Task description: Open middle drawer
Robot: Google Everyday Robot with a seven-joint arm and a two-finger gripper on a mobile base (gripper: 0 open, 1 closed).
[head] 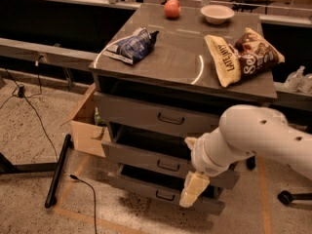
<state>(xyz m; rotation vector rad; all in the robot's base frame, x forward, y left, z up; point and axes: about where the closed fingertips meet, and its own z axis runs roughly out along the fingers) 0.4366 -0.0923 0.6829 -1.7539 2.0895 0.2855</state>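
The grey cabinet has three drawers. The middle drawer is the second one, with a small dark wire handle at its centre. Its front stands slightly forward of the top drawer, with a dark gap above it. My gripper hangs from the white arm in front of the right part of the middle drawer. It is just right of and below the handle and reaches over the lowest drawer. It is not touching the handle.
On the cabinet top lie a blue snack bag, an apple, a white bowl and a yellow-and-brown chip bag. A cardboard box stands left of the cabinet. A black stand leg and cables lie on the floor.
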